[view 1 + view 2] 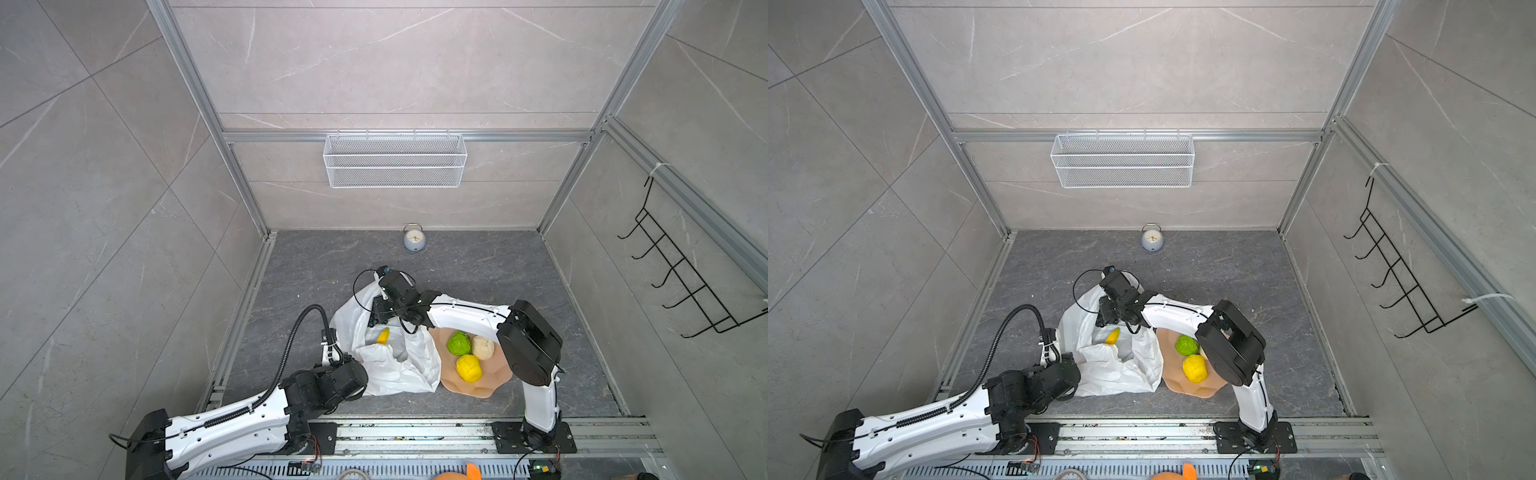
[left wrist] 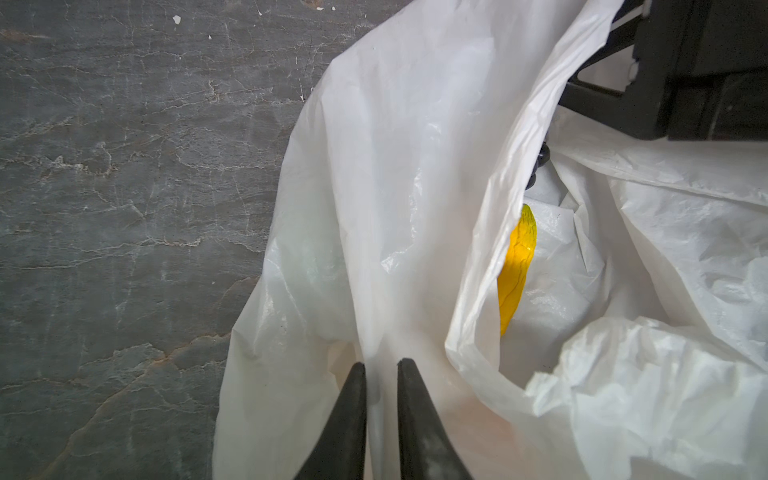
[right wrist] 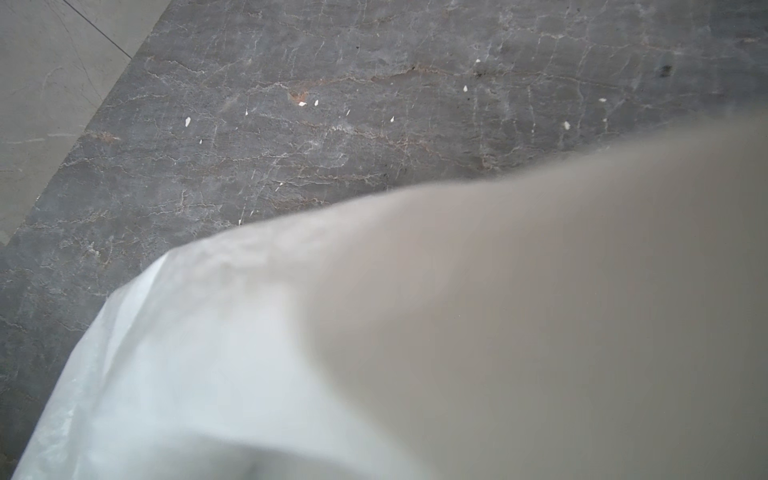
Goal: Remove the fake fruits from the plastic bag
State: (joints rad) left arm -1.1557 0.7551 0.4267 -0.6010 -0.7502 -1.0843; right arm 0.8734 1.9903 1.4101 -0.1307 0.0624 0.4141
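Observation:
The white plastic bag (image 1: 399,365) (image 1: 1121,370) lies crumpled mid-table with its mouth open. A yellow banana (image 1: 382,336) (image 2: 515,266) shows inside it. My left gripper (image 2: 381,362) is slightly open at the bag's (image 2: 395,166) near-left edge. My right gripper (image 1: 376,319) (image 1: 1105,318) reaches down into the bag's mouth from the far side. Its fingertips are hidden, and bag film (image 3: 208,374) covers the right wrist view. A green fruit (image 1: 459,343), a beige one (image 1: 483,347) and a yellow round one (image 1: 468,368) sit in the peach bowl (image 1: 490,384).
The bowl touches the bag's right side, under my right arm. A small grey alarm clock (image 1: 414,239) stands by the back wall. A white wire basket (image 1: 395,160) hangs on that wall, and a black hook rack (image 1: 681,282) on the right wall. A metal rail (image 1: 415,432) runs along the front.

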